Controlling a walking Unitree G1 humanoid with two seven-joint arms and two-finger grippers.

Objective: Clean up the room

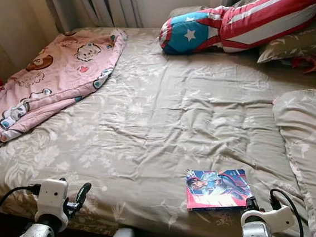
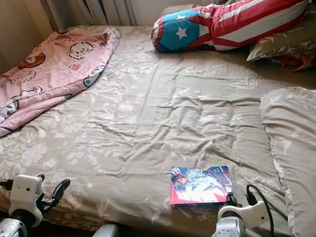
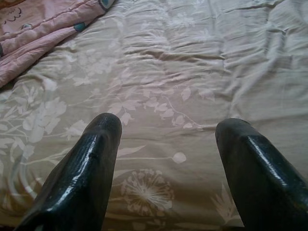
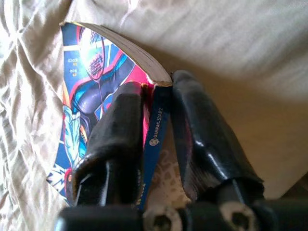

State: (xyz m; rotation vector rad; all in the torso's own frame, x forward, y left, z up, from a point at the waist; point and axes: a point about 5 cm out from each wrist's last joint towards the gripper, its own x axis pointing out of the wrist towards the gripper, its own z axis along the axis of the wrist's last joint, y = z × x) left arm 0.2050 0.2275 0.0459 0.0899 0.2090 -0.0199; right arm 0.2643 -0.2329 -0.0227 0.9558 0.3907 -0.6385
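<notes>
A colourful comic book (image 1: pixel 217 188) lies on the grey floral bed sheet (image 1: pixel 164 108), near the bed's front right edge. My right gripper (image 4: pixel 156 86) is shut on the book's blue spine edge (image 4: pixel 153 139), with one black finger on the cover and the other beneath it. From the head views the right gripper (image 1: pixel 249 204) sits at the book's near right corner. My left gripper (image 1: pixel 82 192) hovers open over bare sheet at the bed's front left. Its fingers (image 3: pixel 98 139) are spread wide with nothing between them.
A pink cartoon-print blanket (image 1: pixel 49 80) is bunched along the bed's left side and hangs over the edge. A stars-and-stripes cushion (image 1: pixel 234 22) and floral pillows lie at the head. Another floral pillow (image 1: pixel 306 144) lies on the right. Curtains (image 1: pixel 96 0) hang behind.
</notes>
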